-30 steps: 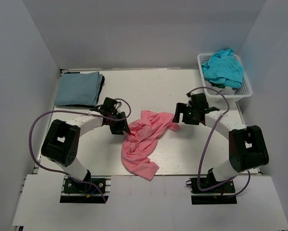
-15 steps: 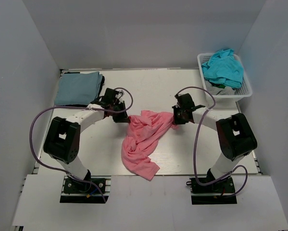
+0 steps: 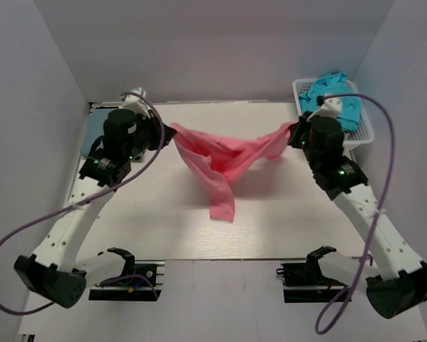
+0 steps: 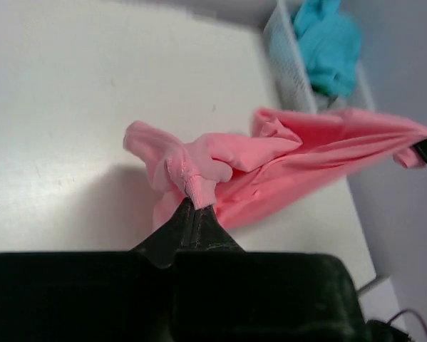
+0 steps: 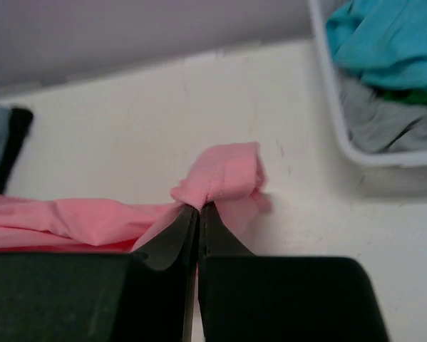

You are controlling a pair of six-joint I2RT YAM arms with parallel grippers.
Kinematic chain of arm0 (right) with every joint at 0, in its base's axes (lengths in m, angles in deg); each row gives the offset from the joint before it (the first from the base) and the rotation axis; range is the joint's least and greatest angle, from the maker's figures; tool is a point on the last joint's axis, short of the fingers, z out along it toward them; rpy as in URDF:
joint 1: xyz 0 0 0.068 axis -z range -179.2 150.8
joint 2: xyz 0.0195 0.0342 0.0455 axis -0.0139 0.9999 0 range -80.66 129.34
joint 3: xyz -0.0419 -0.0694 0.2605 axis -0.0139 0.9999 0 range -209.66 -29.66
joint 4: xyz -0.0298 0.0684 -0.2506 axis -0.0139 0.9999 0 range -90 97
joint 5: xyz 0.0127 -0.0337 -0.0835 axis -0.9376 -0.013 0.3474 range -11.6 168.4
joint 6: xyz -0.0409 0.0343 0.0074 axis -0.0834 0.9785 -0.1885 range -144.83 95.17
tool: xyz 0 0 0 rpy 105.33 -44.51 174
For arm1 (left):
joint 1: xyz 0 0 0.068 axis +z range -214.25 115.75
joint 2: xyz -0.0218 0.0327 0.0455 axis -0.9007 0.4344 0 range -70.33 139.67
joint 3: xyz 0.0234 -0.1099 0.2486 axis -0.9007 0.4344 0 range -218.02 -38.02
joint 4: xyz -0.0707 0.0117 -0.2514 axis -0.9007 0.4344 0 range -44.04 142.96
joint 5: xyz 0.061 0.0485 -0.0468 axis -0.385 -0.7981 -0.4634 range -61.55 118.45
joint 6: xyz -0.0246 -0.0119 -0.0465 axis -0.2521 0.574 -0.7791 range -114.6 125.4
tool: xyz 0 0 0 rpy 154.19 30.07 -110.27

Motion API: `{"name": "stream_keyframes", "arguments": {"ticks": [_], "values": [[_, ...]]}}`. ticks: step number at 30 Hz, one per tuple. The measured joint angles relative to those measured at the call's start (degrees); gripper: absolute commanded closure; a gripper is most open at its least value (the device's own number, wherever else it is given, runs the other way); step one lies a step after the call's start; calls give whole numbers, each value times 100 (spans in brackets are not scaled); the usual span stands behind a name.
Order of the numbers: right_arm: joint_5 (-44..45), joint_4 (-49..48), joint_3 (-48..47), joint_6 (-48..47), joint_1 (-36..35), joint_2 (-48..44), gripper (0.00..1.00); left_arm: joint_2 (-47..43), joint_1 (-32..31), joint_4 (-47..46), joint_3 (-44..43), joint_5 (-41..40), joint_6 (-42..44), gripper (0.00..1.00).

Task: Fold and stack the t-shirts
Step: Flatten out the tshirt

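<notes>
The left jaws and the right jaws are each pressed together, pinching a bunched edge of the pink t-shirt [image 3: 224,160]. They hold it strung in the air above the table [image 3: 270,228], and its right end is just beside the white basket [image 3: 366,135]. Held wide apart, they let the body sag between them, probably to open it out for laying flat. A teal t-shirt [image 3: 334,103] waits in the basket.

No legible text or labels
</notes>
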State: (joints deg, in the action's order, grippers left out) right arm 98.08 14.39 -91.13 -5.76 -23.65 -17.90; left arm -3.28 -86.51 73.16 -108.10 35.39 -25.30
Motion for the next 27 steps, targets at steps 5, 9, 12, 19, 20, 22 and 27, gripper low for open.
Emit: {"name": "stream_keyframes", "arguments": {"ticks": [5, 9, 12, 19, 20, 22, 27], "values": [[813, 369, -815, -37, 0, -772, 100, -822, 0, 140, -612, -697, -33, 100], [1399, 588, -1088, -181, 0, -1305, 100, -1453, 0, 428, -986, -1394, -52, 100], [1749, 669, -1314, -352, 0, -1574, 100, -1738, 0, 754, -1458, -1902, -66, 100], [1956, 719, -2002, -767, 0, -2024, 100, -2345, 9, 1176, -2253, -2409, -85, 100], [1910, 721, -2052, -785, 0, -2140, 100, -2420, 17, 1193, -2334, -2448, -83, 100], [1829, 723, -2114, -811, 0, -2350, 100, -2524, 31, 1252, -2481, -2538, -111, 100], [1746, 721, -2092, -798, 0, -2616, 100, -2514, 39, 1388, -2542, -2747, -284, 97]]}}
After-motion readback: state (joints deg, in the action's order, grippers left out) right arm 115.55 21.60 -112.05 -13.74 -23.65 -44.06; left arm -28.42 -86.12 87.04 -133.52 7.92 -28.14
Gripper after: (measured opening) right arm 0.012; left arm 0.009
